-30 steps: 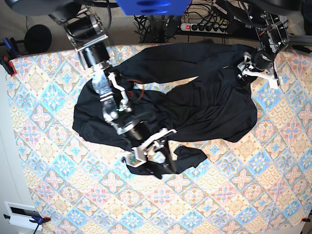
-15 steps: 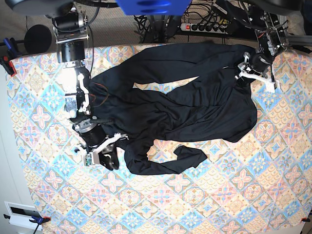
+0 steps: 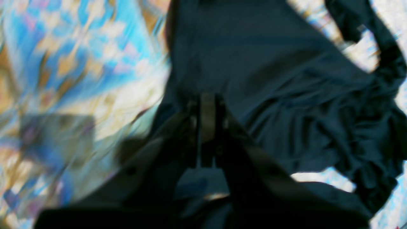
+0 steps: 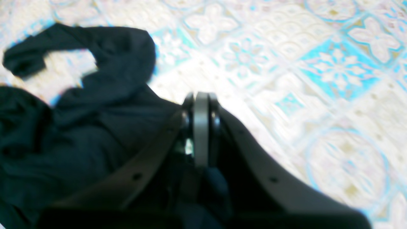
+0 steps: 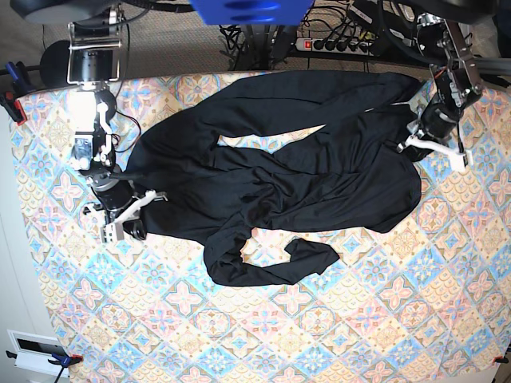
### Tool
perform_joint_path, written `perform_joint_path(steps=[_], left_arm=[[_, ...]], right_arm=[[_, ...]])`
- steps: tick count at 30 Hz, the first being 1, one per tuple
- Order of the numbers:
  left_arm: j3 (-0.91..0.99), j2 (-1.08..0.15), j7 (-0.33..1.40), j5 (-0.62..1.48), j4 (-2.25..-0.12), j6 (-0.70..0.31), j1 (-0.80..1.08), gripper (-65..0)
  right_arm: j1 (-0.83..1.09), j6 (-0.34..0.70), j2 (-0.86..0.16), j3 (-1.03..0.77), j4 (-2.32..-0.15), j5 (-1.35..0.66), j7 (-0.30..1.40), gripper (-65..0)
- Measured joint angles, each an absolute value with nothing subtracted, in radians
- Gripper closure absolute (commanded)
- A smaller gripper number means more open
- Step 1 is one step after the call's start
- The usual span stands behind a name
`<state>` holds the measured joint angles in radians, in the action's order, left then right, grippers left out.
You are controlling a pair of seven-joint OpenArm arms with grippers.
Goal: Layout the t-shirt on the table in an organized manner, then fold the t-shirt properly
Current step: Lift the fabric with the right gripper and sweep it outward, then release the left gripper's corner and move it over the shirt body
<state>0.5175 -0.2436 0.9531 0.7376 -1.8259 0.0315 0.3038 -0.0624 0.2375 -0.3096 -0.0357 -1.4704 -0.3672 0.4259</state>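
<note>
Swung toward the left edge, the right gripper point(image 5: 137, 231) has come back from the near middle, and its jaws have drawn together over the shirt's left border. The left gripper point(image 5: 408, 151) has closed too, at the right side. Whether either pinches cloth, I can't tell. The black t-shirt point(image 5: 239, 187) lies rumpled across the patterned table point(image 5: 279, 343), a loose flap trailing near. Probably they're taking hold to straighten it; folding seems some way off.

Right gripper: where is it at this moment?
In the base view the right gripper is on the left side, at the left edge of the crumpled black t-shirt, over the patterned tablecloth.
</note>
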Motion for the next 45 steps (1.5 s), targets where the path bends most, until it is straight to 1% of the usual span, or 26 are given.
perform_joint_path(steps=[2,4,6,9,11,13,15,19,23,26,28,32,33,35,37,40,44,45], left_arm=[[0.514,-0.238,0.953,0.741,-1.826,0.030,0.290,0.0],[0.491,-0.247,0.952,0.737,-1.826,0.034,0.291,-2.8],[0.473,-0.263,0.963,0.737,-1.826,0.033,0.299,-9.0],[0.445,-0.324,0.978,0.737,-1.826,0.035,0.302,-22.1],[0.445,-0.339,1.006,0.716,-1.826,0.033,0.302,-28.9],[0.442,-0.345,1.048,0.667,-1.825,0.033,0.299,-33.4],[0.433,-0.354,1.051,0.647,-1.825,0.032,0.290,-35.2],[0.345,-0.385,1.032,0.580,-1.825,0.029,0.254,-34.1],[0.247,-0.368,1.055,0.471,-1.823,0.033,0.232,-33.7],[0.186,-0.346,1.036,0.427,-1.823,0.021,0.192,-33.7],[0.140,-0.343,1.037,0.356,-1.824,0.029,0.165,-33.7],[0.096,-0.344,1.048,0.281,-1.824,0.029,0.152,-32.7],[0.089,-0.344,1.047,0.270,-1.824,0.028,0.152,-31.4],[0.070,-0.344,1.048,0.225,-1.824,0.029,0.153,-26.2],[0.057,-0.344,1.048,0.194,-1.824,0.029,0.155,-17.1],[0.060,-0.344,1.048,0.147,-1.824,0.026,0.158,0.0],[0.108,-0.343,1.045,0.107,-1.824,0.026,0.157,-0.7],[0.119,-0.344,1.045,0.104,-1.824,0.027,0.156,0.0]], right_arm=[[-0.030,0.236,-0.317,-0.039,-1.471,-0.367,0.427,0.0],[0.003,0.239,-0.313,-0.042,-1.470,-0.367,0.440,0.0],[0.022,0.240,-0.315,-0.041,-1.470,-0.367,0.439,0.0],[0.025,0.245,-0.334,-0.041,-1.470,-0.368,0.423,0.0],[0.025,0.233,-0.336,-0.046,-1.467,-0.367,0.421,0.0],[0.026,0.240,-0.334,-0.044,-1.466,-0.367,0.424,0.0],[0.027,0.242,-0.335,-0.041,-1.466,-0.367,0.424,0.0],[0.027,0.241,-0.335,-0.040,-1.465,-0.368,0.423,0.0],[0.028,0.242,-0.335,-0.039,-1.465,-0.368,0.426,0.0],[0.027,0.242,-0.335,-0.039,-1.465,-0.368,0.424,0.0],[0.025,0.242,-0.336,-0.039,-1.467,-0.368,0.421,0.0],[0.027,0.242,-0.335,-0.039,-1.467,-0.368,0.423,0.0],[0.027,0.242,-0.335,-0.039,-1.467,-0.368,0.423,0.0],[0.028,0.242,-0.335,-0.039,-1.467,-0.368,0.423,0.0],[0.028,0.242,-0.335,-0.039,-1.467,-0.368,0.424,0.0],[0.028,0.242,-0.335,-0.039,-1.467,-0.368,0.423,0.0],[0.028,0.242,-0.335,-0.039,-1.467,-0.367,0.423,0.0],[0.028,0.242,-0.335,-0.039,-1.467,-0.367,0.424,0.0]])
